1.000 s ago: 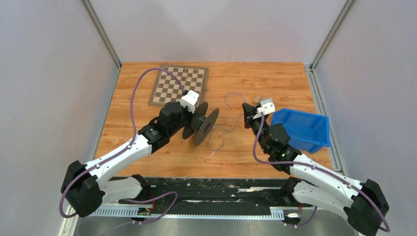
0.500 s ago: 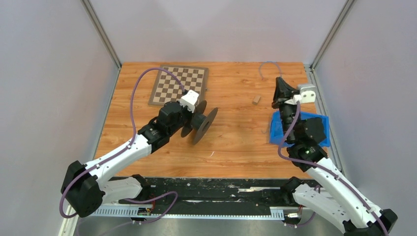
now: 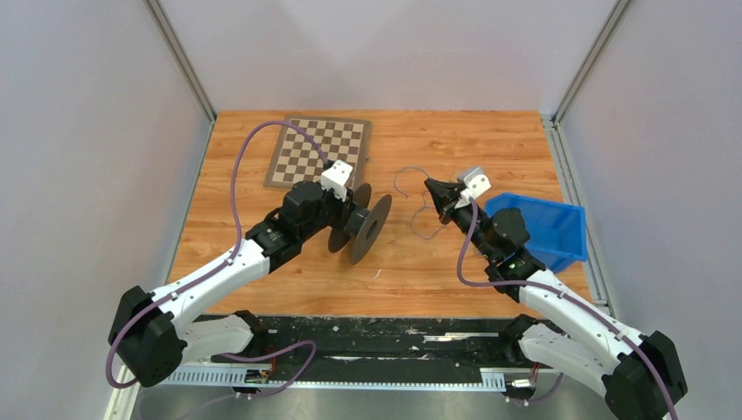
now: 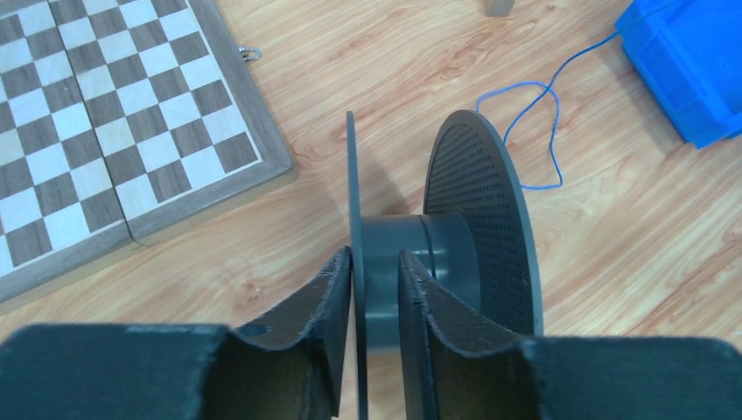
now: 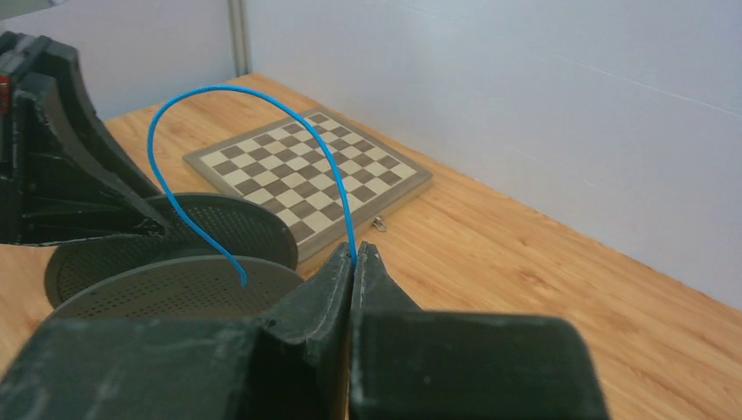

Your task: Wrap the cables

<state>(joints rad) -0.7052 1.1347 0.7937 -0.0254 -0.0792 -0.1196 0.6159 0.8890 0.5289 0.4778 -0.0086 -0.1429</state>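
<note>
The cable is a very thin wire, pale in the top view (image 3: 404, 174) and blue in the wrist views. My right gripper (image 3: 430, 185) is shut on it; in the right wrist view (image 5: 354, 255) the cable (image 5: 262, 96) arcs up from the fingertips and ends over the spool (image 5: 175, 284). More cable lies looped on the table (image 4: 547, 131). The black spool (image 3: 363, 226) stands on edge left of centre. My left gripper (image 3: 343, 213) is opening around its near flange (image 4: 351, 192), one finger on each side (image 4: 374, 280).
An unfolded chessboard (image 3: 318, 150) lies at the back left, close behind the spool. A blue bin (image 3: 547, 229) sits at the right, next to the right arm. A small wooden block (image 4: 499, 7) lies near the bin. Grey walls enclose the table.
My right gripper swung out to the far right with the cable, then came back to the centre beside the spool. The left gripper and spool barely moved.
</note>
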